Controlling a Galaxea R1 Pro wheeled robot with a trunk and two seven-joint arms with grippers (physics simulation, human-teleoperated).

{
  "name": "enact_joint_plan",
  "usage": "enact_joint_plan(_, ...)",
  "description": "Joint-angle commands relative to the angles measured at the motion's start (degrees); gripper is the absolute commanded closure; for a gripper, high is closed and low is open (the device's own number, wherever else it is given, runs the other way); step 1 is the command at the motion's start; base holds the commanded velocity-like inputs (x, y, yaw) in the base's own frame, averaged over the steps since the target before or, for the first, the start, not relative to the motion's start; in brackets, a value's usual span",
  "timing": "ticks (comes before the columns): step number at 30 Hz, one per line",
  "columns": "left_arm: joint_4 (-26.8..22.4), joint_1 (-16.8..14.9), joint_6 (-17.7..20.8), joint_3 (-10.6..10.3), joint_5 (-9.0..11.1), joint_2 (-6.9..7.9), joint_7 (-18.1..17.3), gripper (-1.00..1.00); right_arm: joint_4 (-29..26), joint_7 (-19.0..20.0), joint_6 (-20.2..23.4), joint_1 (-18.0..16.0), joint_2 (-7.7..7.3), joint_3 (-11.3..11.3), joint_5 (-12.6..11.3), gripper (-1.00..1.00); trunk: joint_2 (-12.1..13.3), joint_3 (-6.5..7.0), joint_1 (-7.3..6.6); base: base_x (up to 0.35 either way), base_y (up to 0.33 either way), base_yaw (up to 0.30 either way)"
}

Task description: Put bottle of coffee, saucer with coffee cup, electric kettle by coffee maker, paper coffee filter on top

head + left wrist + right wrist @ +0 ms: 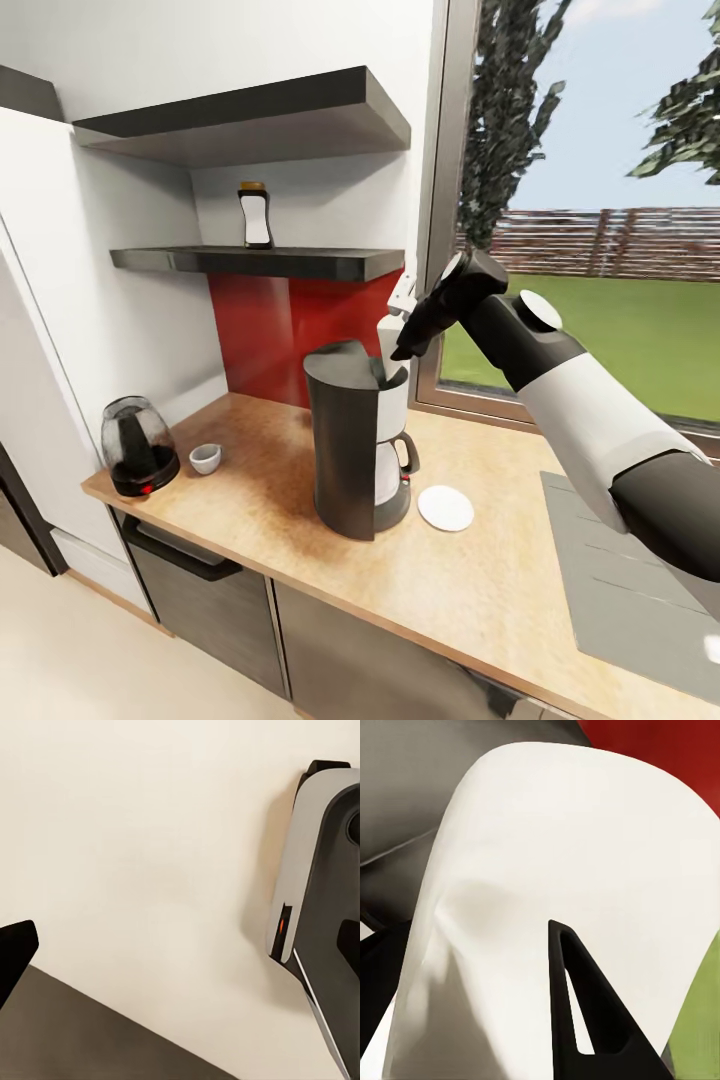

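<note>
On the bench [300,545] stand 1 coffee maker [352,450], 1 kettle [138,445], 1 cup [205,458], 1 saucer [445,507]; right fingers [585,1020] grip the paper filter [555,885] above the maker, arm bent; left fingers' state: cannot tell.

Red backsplash [265,335] — window [600,200], lawn [620,330]

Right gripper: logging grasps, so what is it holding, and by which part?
The right gripper holds the paper coffee filter by its edge, above the coffee maker.

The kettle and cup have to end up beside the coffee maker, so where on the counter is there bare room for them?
Bare wood lies in front of the coffee maker toward the countertop edge, and between it and the coffee cup. Its other side is tighter: the saucer sits there, with the grey sink panel beyond. The electric kettle occupies the far end.
</note>
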Motion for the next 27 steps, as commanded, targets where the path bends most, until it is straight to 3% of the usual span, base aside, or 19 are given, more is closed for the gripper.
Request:
enact_joint_plan(1,0.11,-0.07,0.07,0.17,0.15,0.0,0.09,-1.0,-0.1,0.37,0.3,0.0,-0.05,0.12,0.42,1.0,-0.04,-0.03,0.02,0.0,0.0,0.02)
enact_joint_plan(27,0.12,-0.07,-0.01,0.25,0.15,0.07,0.15,-1.0,0.78,0.21,0.3,0.13,-0.15,0.12,0.65,1.0,-0.04,-0.08,0.02,0.014,0.0,0.006)
